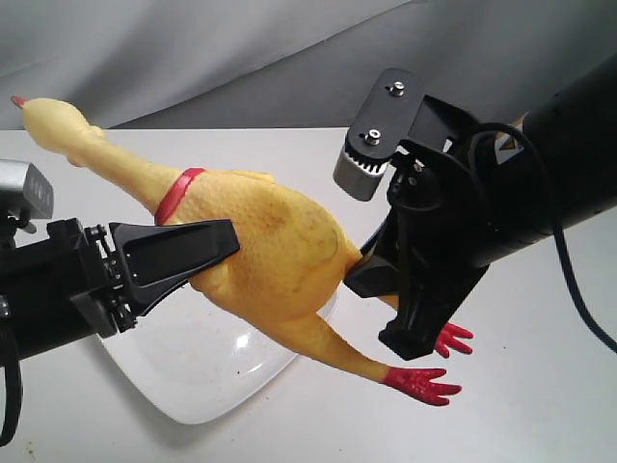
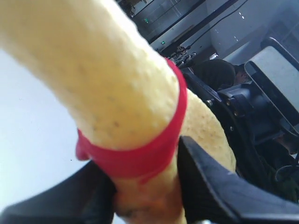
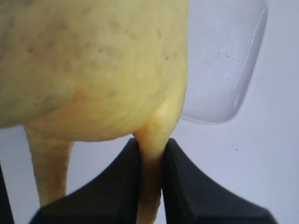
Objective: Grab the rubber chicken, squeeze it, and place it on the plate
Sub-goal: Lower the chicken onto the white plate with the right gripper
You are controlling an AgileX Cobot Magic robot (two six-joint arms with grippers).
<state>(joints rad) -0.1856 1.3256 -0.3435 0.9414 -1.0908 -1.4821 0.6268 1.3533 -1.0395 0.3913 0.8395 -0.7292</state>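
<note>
The second finger of the left gripper is hidden behind the rubber chicken in the exterior view; only the near black finger shows, lying flat against the body. The left wrist view shows both fingers of this gripper pressed on the body just below the red collar, so it is clamped on the chicken. The background of that view is dark, blurred and hard to read.

The right gripper covers most of one leg, and only the red foot comes out under it. In the right wrist view its two fingers pinch this thin leg tightly. The other leg hangs free and ends in a red foot.

The chicken is stretched between the two grippers. Its head with the red beak tip points to the far left corner of the table and its feet point to the right edge. The head is out of both wrist views.

The plate lies under the body, near the front edge. The chicken and the left gripper hide much of it. The body does not touch its rim. A corner of the plate shows beside the body in the right wrist view. A grey cloth hangs behind the far edge.
</note>
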